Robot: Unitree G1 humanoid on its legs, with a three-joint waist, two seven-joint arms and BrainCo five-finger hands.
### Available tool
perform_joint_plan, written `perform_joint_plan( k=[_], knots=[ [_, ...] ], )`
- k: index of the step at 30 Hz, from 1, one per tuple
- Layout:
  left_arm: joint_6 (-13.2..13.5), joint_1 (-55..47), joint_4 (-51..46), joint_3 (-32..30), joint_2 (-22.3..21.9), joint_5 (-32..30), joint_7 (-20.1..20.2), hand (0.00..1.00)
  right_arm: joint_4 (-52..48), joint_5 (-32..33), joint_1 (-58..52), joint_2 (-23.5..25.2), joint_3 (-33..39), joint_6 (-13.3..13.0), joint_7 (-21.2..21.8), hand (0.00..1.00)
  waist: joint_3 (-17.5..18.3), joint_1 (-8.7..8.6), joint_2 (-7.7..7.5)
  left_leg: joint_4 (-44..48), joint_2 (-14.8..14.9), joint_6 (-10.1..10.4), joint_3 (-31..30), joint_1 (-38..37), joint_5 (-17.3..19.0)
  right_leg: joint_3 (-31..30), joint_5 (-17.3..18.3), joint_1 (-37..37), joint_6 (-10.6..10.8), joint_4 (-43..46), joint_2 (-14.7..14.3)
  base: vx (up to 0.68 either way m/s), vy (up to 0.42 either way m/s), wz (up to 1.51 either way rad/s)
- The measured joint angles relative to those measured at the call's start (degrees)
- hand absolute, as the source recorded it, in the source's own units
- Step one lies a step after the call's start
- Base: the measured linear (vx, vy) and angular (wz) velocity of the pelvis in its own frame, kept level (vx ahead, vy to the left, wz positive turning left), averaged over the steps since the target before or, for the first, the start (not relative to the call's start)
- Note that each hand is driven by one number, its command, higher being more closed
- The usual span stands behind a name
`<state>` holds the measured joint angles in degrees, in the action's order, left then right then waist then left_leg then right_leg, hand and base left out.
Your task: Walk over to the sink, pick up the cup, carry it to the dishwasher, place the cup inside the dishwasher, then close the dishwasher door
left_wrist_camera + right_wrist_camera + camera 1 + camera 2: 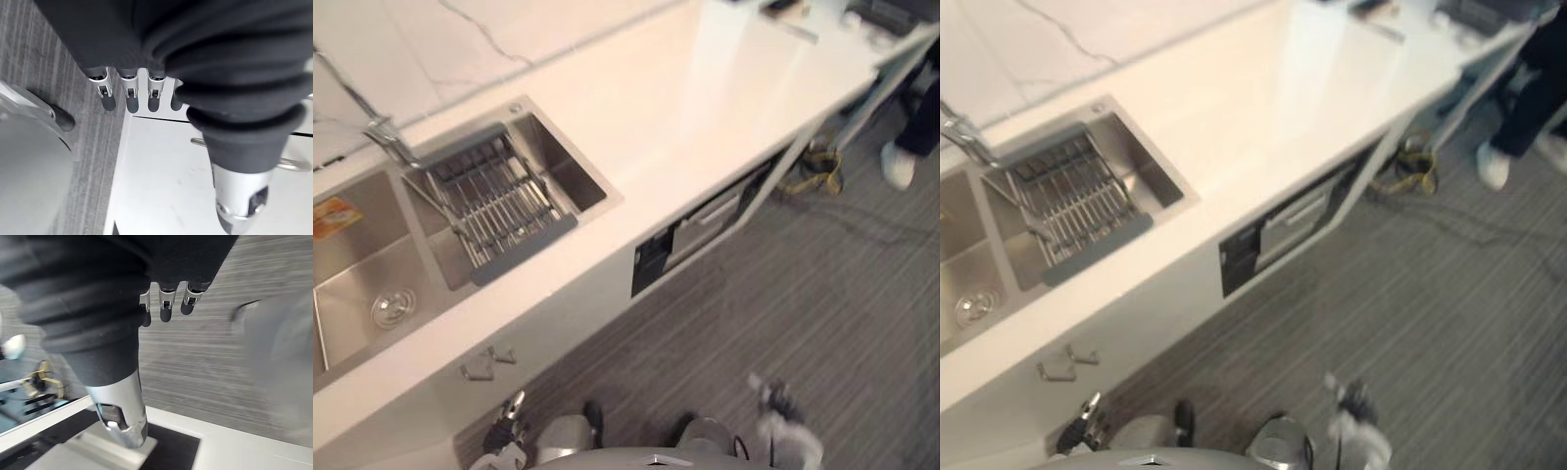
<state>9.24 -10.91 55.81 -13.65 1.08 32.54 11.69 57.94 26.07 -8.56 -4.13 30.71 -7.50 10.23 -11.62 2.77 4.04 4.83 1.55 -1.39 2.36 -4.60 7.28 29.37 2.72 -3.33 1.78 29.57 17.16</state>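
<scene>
1. The sink [352, 284] is sitting at the left end of a long white counter [705, 108]. A faucet [386, 137] is rising behind it. A round drain [391, 306] is showing in the floor of the left basin, and an orange sticker [335, 217] is clinging to that basin's back wall.
2. A wire rack [494, 201] with a grey frame is lying across the right basin, spanning it from back to front.
3. I cannot tell where the cup is lying. It is in neither hand.
4. Two metal handles [487, 364] are sticking out of the white cabinet front below the sink. The left hand [130, 92] is hanging just beside that cabinet front. Its fingers are dangling loose and its thumb [239, 198] is standing apart, so it is released and grasping nothing.
5. The dishwasher [690, 240] is sitting under the counter, to the right of the sink, with a dark panel at its left edge. I cannot tell how far its door is standing open.
6. The right hand [165, 306] is hanging over the striped grey carpet [822, 294], out in front of the dishwasher. Its fingers are relaxed and its thumb [120, 413] is free, so it too is released and carrying nothing.
7. A yellow coil [813, 171] is lying on the carpet near the right end of the counter. Past it, at the far right, a person's white shoe [899, 164] is resting on the floor.
</scene>
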Motion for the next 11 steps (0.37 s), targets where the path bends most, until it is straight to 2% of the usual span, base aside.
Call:
perform_joint_plan(
  k=[1, 2, 3, 4, 5, 6, 8, 11],
  knots=[
    [-0.4, 1.0, 0.4, -1.5, 0.2, -2.3, -0.6, 0.0, 2.0, -0.4, -2.9, 3.4, 0.6, 1.2, 1.4, 0.0, 1.7, -0.4, -1.17, 0.0, 0.4, 0.1, -3.1, 0.2, 0.0, -5.0, 3.9, 0.1, 0.8, -2.8, -3.3, 0.1, -0.07, 1.18],
    [-0.5, 1.6, 0.7, -2.7, 0.0, -3.4, -0.8, 0.0, 1.8, -0.4, -3.4, 4.2, 1.6, 1.4, 1.7, 0.0, 2.1, -0.79, -1.81, 0.0, 0.4, 0.2, -4.3, 0.1, -0.2, -7.2, 5.1, 0.1, 0.8, -4.6, -4.9, 0.12, -0.115, 1.14],
    [-1.2, 3.2, 1.5, -4.9, -0.4, -5.9, -1.4, 0.0, 1.5, -2.8, -4.2, 4.3, 1.0, 2.9, 1.9, 0.0, 2.7, -1.06, -2.76, 0.1, 0.3, 0.6, -6.3, 0.2, -0.4, -10.5, 5.9, 0.2, 0.9, -8.8, -7.7, 0.08, -0.11, 0.93],
    [-1.9, 3.9, 1.7, -6.5, -1.1, -8.0, -1.5, 0.0, 1.5, -4.0, -4.8, 4.7, 0.6, 4.6, 1.9, 0.0, 3.3, -1.05, -3.8, 0.2, -0.2, 0.9, -7.3, 0.6, -0.7, -12.1, 4.5, 0.5, 0.6, -12.9, -9.0, 0.05, -0.111, 0.8],
    [-2.1, 3.8, 1.7, -7.1, -1.3, -8.4, -1.6, 0.0, 1.5, -4.0, -4.8, 4.9, -0.1, 5.4, 1.7, 0.0, 3.7, -0.89, -4.61, 0.1, -0.8, 1.0, -7.4, 0.6, -0.6, -12.6, 2.1, 0.5, 0.4, -14.4, -8.9, 0.06, -0.147, 0.55],
    [-2.6, 3.5, 1.7, -9.2, -1.5, -9.4, -1.7, 0.0, 1.5, -4.1, -4.8, 4.8, -0.7, 6.9, 1.3, 0.0, 4.8, -0.57, -5.8, 0.1, -1.4, 1.2, -6.7, 0.1, 0.3, -11.7, 2.7, 1.5, 1.1, -15.2, -7.7, 0.07, -0.12, 0.29],
    [-3.8, 2.7, 2.4, -12.1, -3.6, -10.4, -1.9, 0.0, 0.1, -6.6, -4.7, 3.5, -1.4, 9.7, 1.0, 0.0, 6.5, -0.79, -4.25, 0.0, 2.0, 3.5, 0.4, -0.7, 1.0, -10.1, 3.0, 3.9, 1.5, -17.8, -8.6, 0.12, -0.113, 0.31],
    [-4.4, 2.0, 2.8, -13.3, -5.1, -11.5, -2.8, 0.0, -0.8, -8.7, -4.9, 1.1, -4.3, 11.8, 0.8, 0.0, 7.6, -0.64, -2.56, -1.5, 2.3, 4.2, 1.1, -2.7, 0.0, -9.2, 2.5, 6.9, 2.1, -20.4, -9.1, 0.06, -0.041, 0.19]
  ],
)
